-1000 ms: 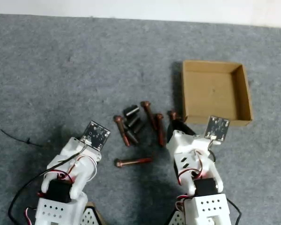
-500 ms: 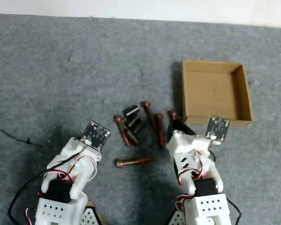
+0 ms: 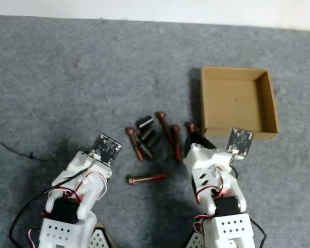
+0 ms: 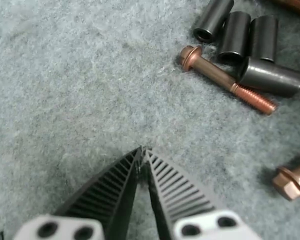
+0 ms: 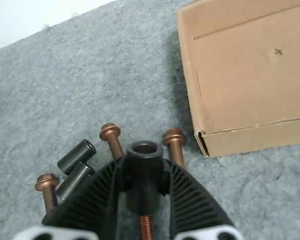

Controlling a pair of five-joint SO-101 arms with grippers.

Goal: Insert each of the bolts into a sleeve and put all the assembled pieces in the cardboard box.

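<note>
My right gripper is shut on a black sleeve with its open end showing. It hangs over the mat just short of the cardboard box, near the box's front left corner. Loose copper bolts and black sleeves lie just beyond it. My left gripper is shut on nothing, low over bare mat. A bolt and several sleeves lie past its tips. One bolt lies alone between the arms.
The box is open and holds nothing. A grey mat covers the table, with wide free room at the far left. A thin black tie lies left of the left arm.
</note>
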